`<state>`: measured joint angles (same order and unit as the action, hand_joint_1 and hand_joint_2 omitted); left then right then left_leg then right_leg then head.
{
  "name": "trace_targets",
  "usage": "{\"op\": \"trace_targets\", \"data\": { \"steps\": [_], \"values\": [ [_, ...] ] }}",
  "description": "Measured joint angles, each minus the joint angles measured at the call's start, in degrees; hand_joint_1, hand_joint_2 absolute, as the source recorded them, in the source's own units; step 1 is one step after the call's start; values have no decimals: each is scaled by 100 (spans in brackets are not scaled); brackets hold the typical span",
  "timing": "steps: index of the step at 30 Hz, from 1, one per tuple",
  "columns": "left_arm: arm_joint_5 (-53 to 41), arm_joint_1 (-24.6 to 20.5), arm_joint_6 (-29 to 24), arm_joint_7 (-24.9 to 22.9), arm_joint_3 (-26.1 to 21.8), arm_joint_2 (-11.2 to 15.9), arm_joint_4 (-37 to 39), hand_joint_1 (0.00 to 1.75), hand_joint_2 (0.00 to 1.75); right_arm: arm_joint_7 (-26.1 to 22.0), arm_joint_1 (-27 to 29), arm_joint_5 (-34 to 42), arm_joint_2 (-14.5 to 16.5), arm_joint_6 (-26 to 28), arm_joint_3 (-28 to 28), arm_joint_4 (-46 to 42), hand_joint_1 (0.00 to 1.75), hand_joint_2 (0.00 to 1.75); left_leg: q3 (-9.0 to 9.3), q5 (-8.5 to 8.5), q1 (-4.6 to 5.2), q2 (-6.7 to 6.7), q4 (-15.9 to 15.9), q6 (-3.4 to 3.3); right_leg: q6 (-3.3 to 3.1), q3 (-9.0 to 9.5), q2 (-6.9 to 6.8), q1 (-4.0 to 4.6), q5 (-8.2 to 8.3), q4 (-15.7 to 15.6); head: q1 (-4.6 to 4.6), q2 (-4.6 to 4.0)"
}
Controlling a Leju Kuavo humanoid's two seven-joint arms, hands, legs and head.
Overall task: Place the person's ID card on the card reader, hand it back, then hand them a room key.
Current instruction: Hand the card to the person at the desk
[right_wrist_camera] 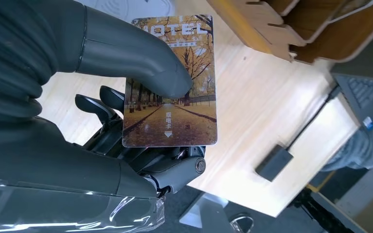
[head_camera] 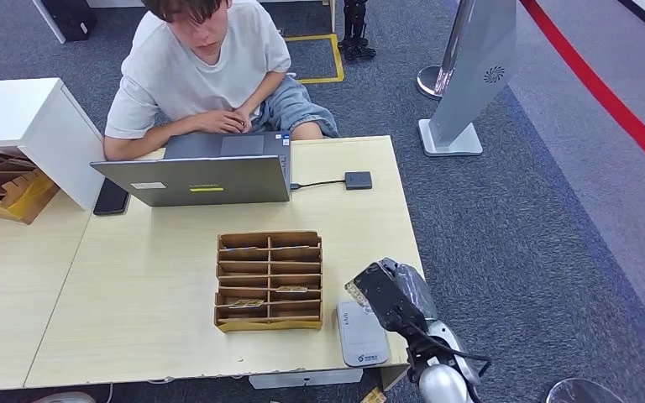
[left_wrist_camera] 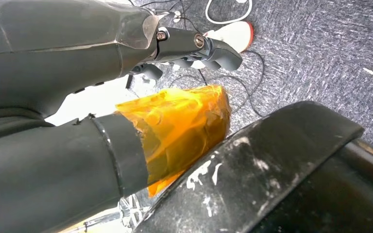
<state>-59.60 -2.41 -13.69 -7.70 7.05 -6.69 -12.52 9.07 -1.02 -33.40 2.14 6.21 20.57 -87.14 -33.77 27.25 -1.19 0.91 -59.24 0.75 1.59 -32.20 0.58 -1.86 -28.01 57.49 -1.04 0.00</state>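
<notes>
From the head view, the right hand [head_camera: 384, 290] is raised above the table's [head_camera: 134, 294] near right corner, with the grey reader [head_camera: 361, 334] just below and to its left and the wooden rack [head_camera: 269, 280] further to that side; beyond it a person [head_camera: 201, 67] sits behind a laptop [head_camera: 197, 179]. A pale edge at the hand's near side looks like the card, though it is too small to be sure. In the left wrist view, the left hand [left_wrist_camera: 194, 48] hangs over carpet beside the robot's body, its fingers open with nothing in them. In the right wrist view, the right hand [right_wrist_camera: 126, 126] holds the key card [right_wrist_camera: 172, 82], a hotel card printed with autumn trees, the thumb [right_wrist_camera: 141, 60] pressed on its face and darker fingers behind. The card looks thin, light, stiff and glossy, so likely to slide in a loose pinch; a hold across the flat faces near one end seems best, leaving the far end free for the person to take.
</notes>
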Motion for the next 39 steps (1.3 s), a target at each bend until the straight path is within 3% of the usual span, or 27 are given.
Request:
{"op": "trace_targets", "data": {
  "steps": [17,30,39],
  "values": [
    [-1,20,-38,50,-113,-5,0,0,0,-355,45,-36,-2,140,45,-1032,175,175,0,0,0,0,0,0,0,0,0,0,0,0,-1,0],
    [-47,18,-37,84,-117,-29,0,0,0,-708,-117,-514,-2,357,338,-1684,175,175,0,0,0,0,0,0,0,1,0,0,0,0,-1,0],
    [-203,2,10,87,-117,-49,0,0,0,-751,-498,-1815,-2,953,502,-1765,175,175,1,-3,0,-1,0,1,-2,0,2,0,1,0,-1,0]
  ]
}}
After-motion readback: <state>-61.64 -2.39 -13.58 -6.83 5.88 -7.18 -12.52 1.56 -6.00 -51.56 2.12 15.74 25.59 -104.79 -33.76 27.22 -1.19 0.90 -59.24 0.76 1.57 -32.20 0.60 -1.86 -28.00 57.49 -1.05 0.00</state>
